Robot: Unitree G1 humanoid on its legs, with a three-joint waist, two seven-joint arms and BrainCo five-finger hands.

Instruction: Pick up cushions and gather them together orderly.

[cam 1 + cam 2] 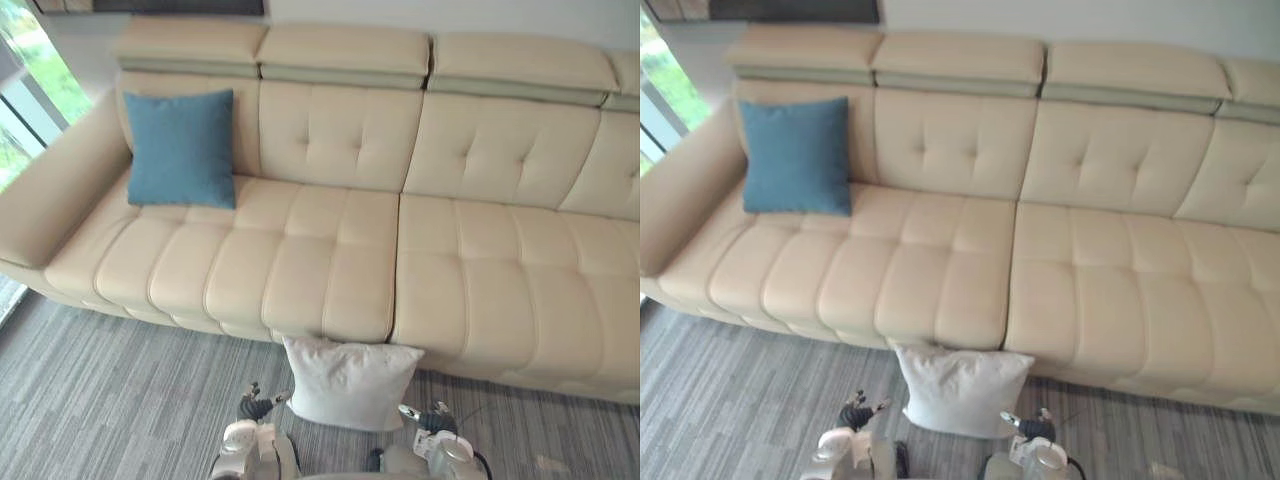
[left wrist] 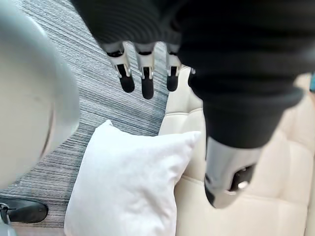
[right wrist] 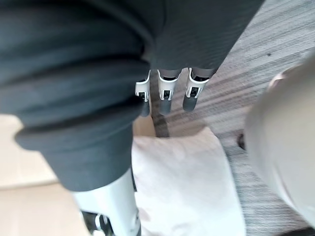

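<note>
1. Sofa (image 1: 330, 250): a long cream leather sofa with tufted back panels and padded headrests, standing on grey striped carpet (image 1: 110, 400).
2. Blue cushion (image 1: 182, 148): upright on the seat at the robot's left end of the sofa, leaning against the backrest beside the armrest.
3. White cushion (image 1: 350, 382): on the carpet, its upper edge resting against the sofa's front face near the seam between two seat sections, well apart from the blue cushion.
4. Left hand (image 1: 255, 405): low over the carpet just beside the white cushion's left edge. Its fingers (image 2: 146, 73) are extended and its thumb (image 2: 229, 172) is held apart, and it grasps nothing.
5. Right hand (image 1: 432, 418): near the white cushion's right edge. Its fingers (image 3: 167, 96) are spread open beside the cushion and empty.
</note>
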